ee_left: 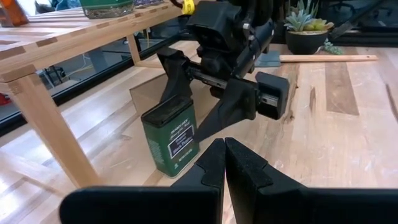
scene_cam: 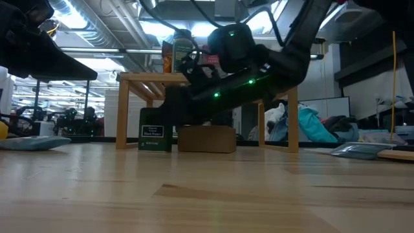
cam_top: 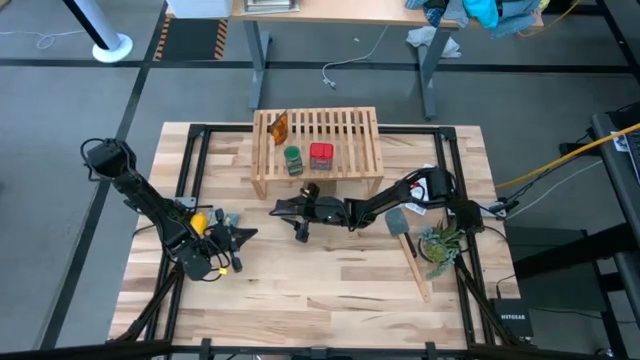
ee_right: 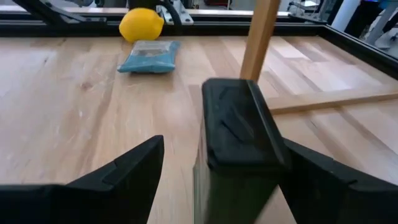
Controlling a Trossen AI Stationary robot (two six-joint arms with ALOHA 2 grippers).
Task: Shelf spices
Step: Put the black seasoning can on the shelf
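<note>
Standing upright on the table (cam_top: pixel 330 290) just in front of the shelf (cam_top: pixel 318 148) is the dark jar (ee_left: pixel 170 137), between the spread fingers of the right gripper (cam_top: pixel 296 212), which do not yet touch it. On the shelf's slats sit the green jar (cam_top: pixel 292 159), red jar (cam_top: pixel 321 155) and orange packet (cam_top: pixel 280 126). The left gripper (cam_top: pixel 240 237), fingers pressed together, waits well to the left beside a lemon (cam_top: pixel 200 222) and a blue packet (ee_right: pixel 148 55).
</note>
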